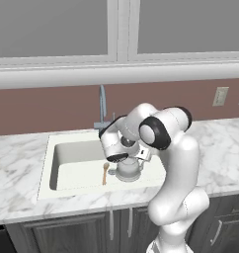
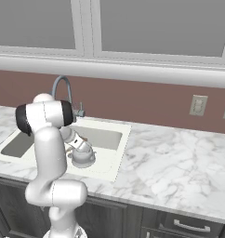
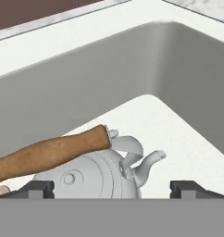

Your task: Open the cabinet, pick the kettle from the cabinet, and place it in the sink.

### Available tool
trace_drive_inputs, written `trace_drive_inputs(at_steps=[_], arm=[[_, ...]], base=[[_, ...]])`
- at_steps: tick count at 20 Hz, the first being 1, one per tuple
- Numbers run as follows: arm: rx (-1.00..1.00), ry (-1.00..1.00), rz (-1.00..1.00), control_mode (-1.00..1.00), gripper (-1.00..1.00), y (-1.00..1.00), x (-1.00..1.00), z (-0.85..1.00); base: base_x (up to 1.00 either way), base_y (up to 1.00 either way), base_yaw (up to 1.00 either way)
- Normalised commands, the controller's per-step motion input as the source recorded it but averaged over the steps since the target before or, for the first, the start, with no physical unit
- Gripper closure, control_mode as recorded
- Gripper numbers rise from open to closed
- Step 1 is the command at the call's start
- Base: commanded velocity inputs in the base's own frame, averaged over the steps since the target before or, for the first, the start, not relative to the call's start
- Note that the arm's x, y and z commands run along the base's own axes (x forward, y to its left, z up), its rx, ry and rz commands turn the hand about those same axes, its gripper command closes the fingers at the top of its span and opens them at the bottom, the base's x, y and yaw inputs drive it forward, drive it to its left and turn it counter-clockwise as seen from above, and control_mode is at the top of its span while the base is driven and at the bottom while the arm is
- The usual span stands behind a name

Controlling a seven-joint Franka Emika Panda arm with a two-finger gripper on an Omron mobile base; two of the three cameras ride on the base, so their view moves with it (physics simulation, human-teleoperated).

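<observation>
White-silver kettle (image 3: 93, 178) w/ brown wood handle, upright on floor of off-white sink (image 1: 72, 155), right end.

Both base views look down across the sink (image 1: 47, 168) from opposite front sides; the hand view hangs close inside it.

We observe a white-silver kettle (image 3: 93, 178) with a brown wooden handle bar (image 3: 49, 152), an off-white sink (image 1: 72, 153) set in a white marble counter (image 2: 179, 172) with grey veining, a reddish-brown backsplash (image 2: 147, 102) and a silver faucet (image 1: 102, 106).
</observation>
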Motion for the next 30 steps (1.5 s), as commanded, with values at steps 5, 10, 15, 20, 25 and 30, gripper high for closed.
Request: trace_drive_inputs(at_steps=[5,10,15,20,25,30], arm=[[-0.06,-0.07,-0.02,-1.00,-1.00,0.20,-0.18,-0.03],[-0.03,-0.05,0.00,-1.00,-1.00,0.02,-0.11,0.13],[0.00,0.00,0.00,-1.00,-1.00,0.00,-0.12,0.26],[0.00,0.00,0.00,-1.00,-1.00,0.00,-0.10,0.33],[0.00,0.00,0.00,-1.00,-1.00,0.00,-0.05,0.39],[0.00,0.05,0.00,-1.00,-1.00,-0.02,-0.06,0.39]], base=[[0.00,0.00,0.00],[0.00,0.00,0.00],[0.00,0.00,0.00],[0.00,0.00,0.00],[0.00,0.00,0.00],[0.00,0.00,0.00]])
